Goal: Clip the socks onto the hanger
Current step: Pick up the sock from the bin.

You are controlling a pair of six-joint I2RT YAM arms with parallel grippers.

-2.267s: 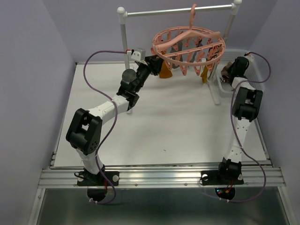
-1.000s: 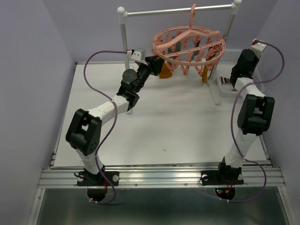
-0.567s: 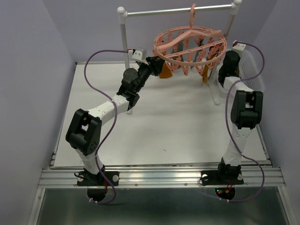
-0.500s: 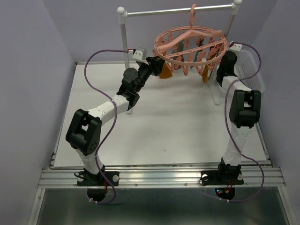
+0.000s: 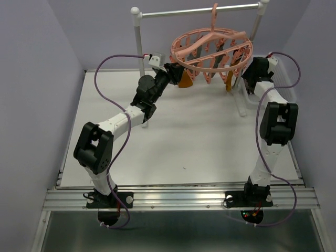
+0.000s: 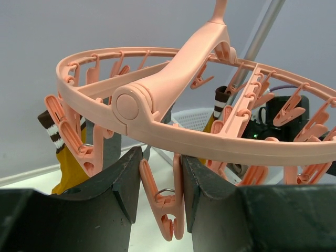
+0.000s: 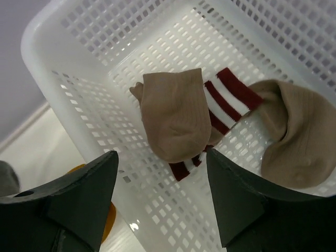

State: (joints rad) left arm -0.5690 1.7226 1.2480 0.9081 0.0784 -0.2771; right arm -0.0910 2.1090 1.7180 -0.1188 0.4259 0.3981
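Across the white table (image 5: 199, 142), our left gripper (image 6: 161, 173) pinched a clip (image 6: 167, 210) on the hanger (image 6: 173, 134) hung from the rail (image 5: 194, 11). Our right gripper (image 7: 160, 173) had just sprung open, empty, above the tan socks (image 7: 176, 115) in the basket (image 7: 63, 89), so another pick seemed due.

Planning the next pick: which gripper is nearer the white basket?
Right. The right gripper hovers open over the white basket, above its tan socks; the left gripper is across the hanger, shut on a clip.
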